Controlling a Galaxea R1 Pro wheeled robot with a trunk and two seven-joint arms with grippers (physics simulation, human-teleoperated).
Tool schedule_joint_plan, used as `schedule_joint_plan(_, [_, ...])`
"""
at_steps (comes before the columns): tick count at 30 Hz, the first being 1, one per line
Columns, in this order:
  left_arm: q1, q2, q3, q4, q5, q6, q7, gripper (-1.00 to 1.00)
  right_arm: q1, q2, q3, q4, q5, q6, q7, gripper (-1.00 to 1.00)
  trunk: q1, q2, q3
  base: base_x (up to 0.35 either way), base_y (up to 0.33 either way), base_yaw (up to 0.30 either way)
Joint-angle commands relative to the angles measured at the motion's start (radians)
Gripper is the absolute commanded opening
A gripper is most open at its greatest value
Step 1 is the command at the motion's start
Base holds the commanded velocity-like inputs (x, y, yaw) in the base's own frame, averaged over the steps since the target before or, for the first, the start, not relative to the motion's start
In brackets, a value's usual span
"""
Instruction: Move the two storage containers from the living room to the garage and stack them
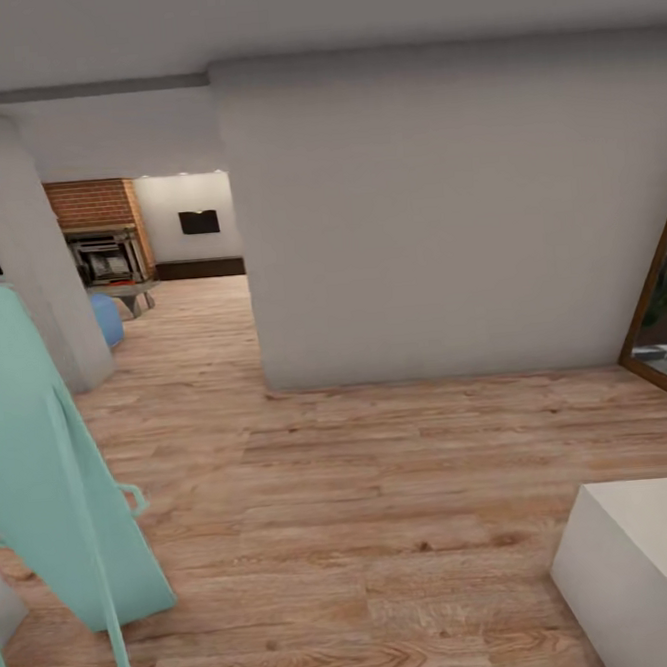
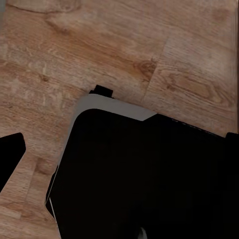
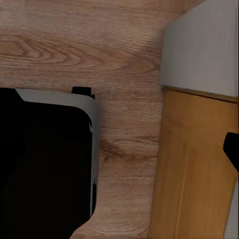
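Light wood-plank floor (image 1: 366, 491) ahead, a white wall (image 1: 435, 215) in the middle, and far off at the left a red-brick fireplace (image 1: 100, 231) of the living room (image 1: 159, 287). Mint-green furniture (image 1: 43, 467) close at left, a white block (image 1: 652, 559) at right. Storage containers nowhere to be placed; state of either pincer impossible to tell.

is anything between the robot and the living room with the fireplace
Partly. A big white wall block fills the middle of the head view, so the way runs left of it, along the open wood-plank floor toward the brick fireplace. A light-teal object stands close on the left. No containers visible.
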Motion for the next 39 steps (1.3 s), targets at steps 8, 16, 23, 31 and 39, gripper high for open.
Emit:
schedule_joint_plan(8, [-0.001, 0.0, 0.007, 0.001, 0.001, -0.003, 0.002, 1.0, -0.001, 0.001, 0.008, 0.003, -0.009, -0.006, 0.0, 1.0, 0.001, -0.001, -0.001, 0.32, -0.095, 0.0])
schedule_joint_plan(16, [0.0, 0.0, 0.007, 0.001, 0.001, -0.004, 0.002, 1.0, -0.001, 0.002, 0.008, 0.003, -0.009, -0.006, 0.0, 1.0, 0.001, -0.001, -0.001, 0.32, -0.095, 0.0])
schedule_joint_plan(23, [0.0, 0.0, 0.006, 0.001, 0.001, -0.004, 0.002, 1.0, -0.001, 0.002, 0.008, 0.003, -0.009, -0.006, 0.0, 1.0, 0.001, -0.001, -0.001, 0.32, -0.095, 0.0])
schedule_joint_plan(31, [-0.001, 0.0, 0.006, 0.001, 0.001, -0.005, 0.002, 1.0, -0.001, 0.002, 0.008, 0.003, -0.009, -0.006, 0.0, 1.0, 0.001, -0.001, -0.001, 0.32, -0.095, 0.0])
schedule_joint_plan(39, [0.0, 0.0, 0.007, 0.001, 0.002, -0.004, 0.002, 1.0, -0.001, 0.008, 0.01, 0.003, -0.009, -0.004, 0.0, 1.0, 0.001, -0.001, -0.001, 0.321, -0.07, 0.0])
